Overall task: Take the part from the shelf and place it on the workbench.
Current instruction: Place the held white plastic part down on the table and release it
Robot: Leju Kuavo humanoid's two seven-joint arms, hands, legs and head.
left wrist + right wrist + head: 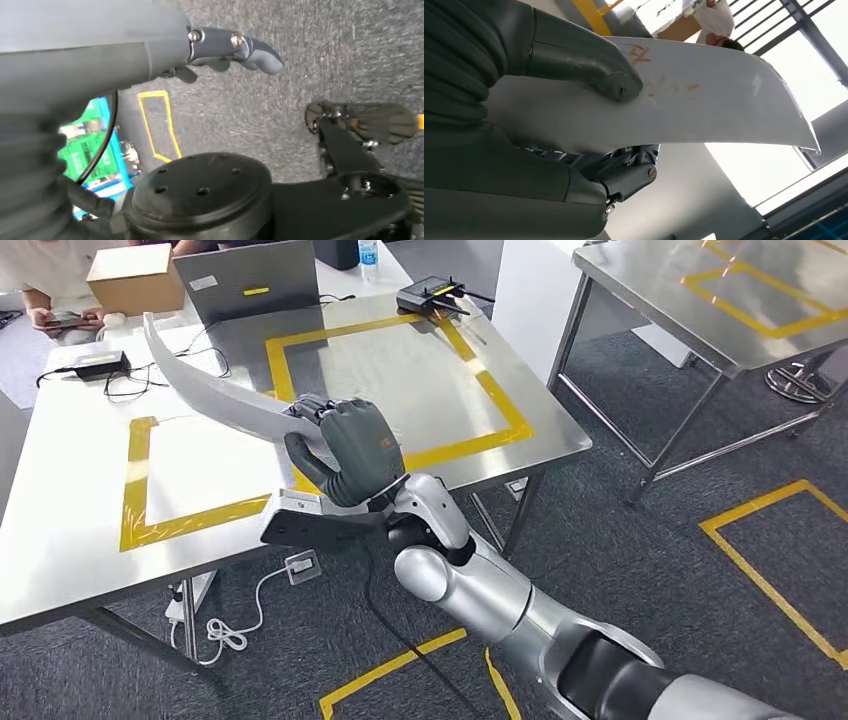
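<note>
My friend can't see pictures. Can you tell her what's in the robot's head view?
The robot's right hand holds a long curved silver part above a steel workbench marked with yellow tape squares. A laptop and cardboard box sit at its far edge.

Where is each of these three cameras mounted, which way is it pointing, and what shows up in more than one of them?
Head view: high on the body, looking forward and down at the steel workbench with yellow tape squares; the right arm and right hand show, gripping the curved silver part.
Left wrist view: behind the left hand, looking down at grey carpet; dark body parts show.
Right wrist view: behind the right hand, looking along the part towards bright windows.
Shared: head and right wrist views both show the right hand holding the part.
</note>
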